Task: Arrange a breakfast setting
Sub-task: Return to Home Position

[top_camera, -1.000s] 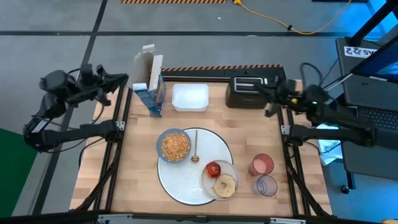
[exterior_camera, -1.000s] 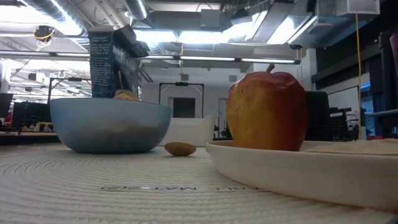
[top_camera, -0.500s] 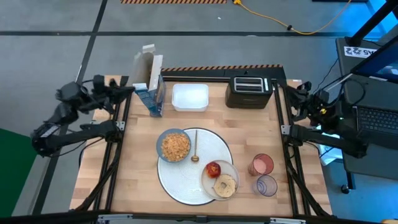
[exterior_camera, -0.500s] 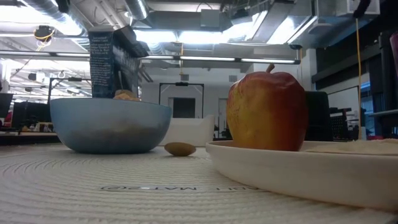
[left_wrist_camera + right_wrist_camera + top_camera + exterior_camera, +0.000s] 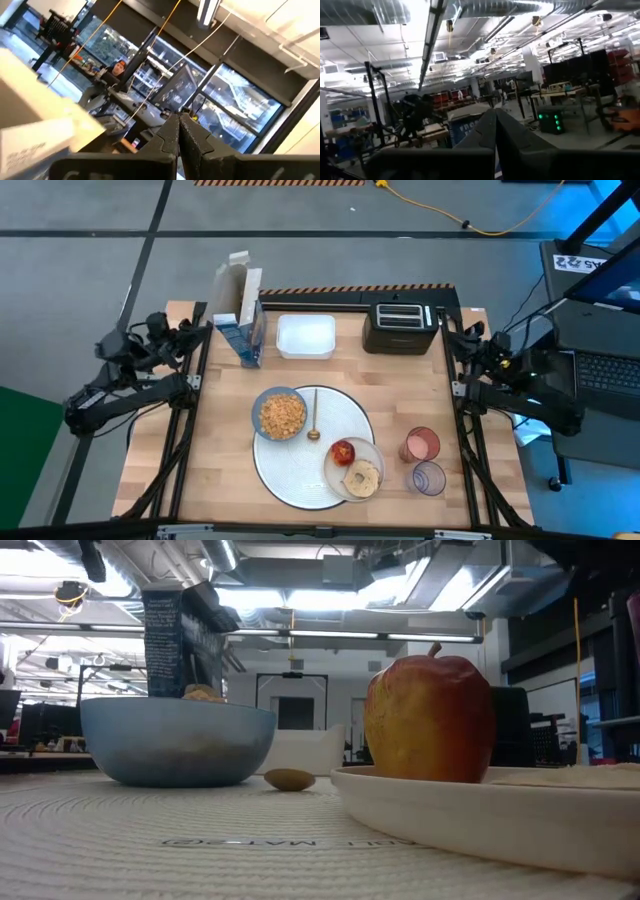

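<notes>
High: left pincer [image 5: 195, 330] sits at the bench [image 5: 220, 465] far-left edge, right pincer [image 5: 455, 340] at the far-right edge. I see blue bowl [image 5: 280, 414], spoon [image 5: 314, 418], and plate [image 5: 372, 457] with apple [image 5: 344, 451] and bagel [image 5: 361, 477] on white mat [image 5: 295, 475]. Pink tumbler [image 5: 420, 445] and purple tumbler [image 5: 429, 478] are just right of it.
Low: apple upright on plate, bowl to its left.
Wrists: both pincers pinched tight, holding nothing.

1. Open-plan robotics lab in an industrial hall.
2. Overhead: bare ducts [image 5: 385, 12], strip lights [image 5: 330, 635].
3. Below: grey concrete floor [image 5: 80, 270], loose yellow cable [image 5: 440, 214], laptop [image 5: 600, 370] beside framed wooden worktop [image 5: 400, 395].
4. Distance: rows of benches [image 5: 560, 90], equipment racks [image 5: 615, 62].
</notes>
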Tool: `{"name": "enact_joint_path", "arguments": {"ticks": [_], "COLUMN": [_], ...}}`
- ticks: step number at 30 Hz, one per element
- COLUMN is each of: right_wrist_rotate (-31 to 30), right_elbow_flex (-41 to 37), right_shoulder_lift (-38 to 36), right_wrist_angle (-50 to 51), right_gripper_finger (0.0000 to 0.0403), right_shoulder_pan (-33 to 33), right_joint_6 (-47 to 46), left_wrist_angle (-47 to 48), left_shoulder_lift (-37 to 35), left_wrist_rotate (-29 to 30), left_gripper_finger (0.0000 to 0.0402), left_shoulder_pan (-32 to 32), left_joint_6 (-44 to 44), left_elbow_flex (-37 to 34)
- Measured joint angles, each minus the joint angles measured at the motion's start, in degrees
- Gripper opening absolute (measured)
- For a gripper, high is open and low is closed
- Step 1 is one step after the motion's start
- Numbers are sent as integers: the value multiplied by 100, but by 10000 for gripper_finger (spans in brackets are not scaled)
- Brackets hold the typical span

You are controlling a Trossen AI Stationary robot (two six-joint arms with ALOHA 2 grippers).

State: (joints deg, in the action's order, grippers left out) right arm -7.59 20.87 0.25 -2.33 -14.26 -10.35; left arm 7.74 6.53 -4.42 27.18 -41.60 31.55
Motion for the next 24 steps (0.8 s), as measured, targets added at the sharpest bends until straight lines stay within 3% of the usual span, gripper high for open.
{"name": "enact_joint_path", "arguments": {"ticks": [5, 9, 11, 18, 24], "right_wrist_rotate": [-1, 73, 101, 216, 435], "right_elbow_flex": [-703, -1377, -1546, -1687, -1917], "right_shoulder_lift": [-2, -4, -4, -4, -4], "right_wrist_angle": [-803, -2571, -2816, -2444, -3101], "right_gripper_finger": [2, 2, 2, 2, 2], "right_shoulder_pan": [0, 4, 4, 4, 4], "right_joint_6": [-514, -935, -1065, -1191, -1291], "left_wrist_angle": [-101, -1529, -2094, -1499, -1471], "left_shoulder_lift": [2, 33, 33, 205, 285], "left_wrist_rotate": [10, -63, 57, 361, 720], "left_gripper_finger": [0, 0, 0, 0, 0], "left_shoulder_pan": [-72, -356, -561, -1367, -2155], "left_joint_6": [-174, -558, -586, -532, -479], "left_elbow_flex": [-497, -1109, -1243, -1281, -1458]}}
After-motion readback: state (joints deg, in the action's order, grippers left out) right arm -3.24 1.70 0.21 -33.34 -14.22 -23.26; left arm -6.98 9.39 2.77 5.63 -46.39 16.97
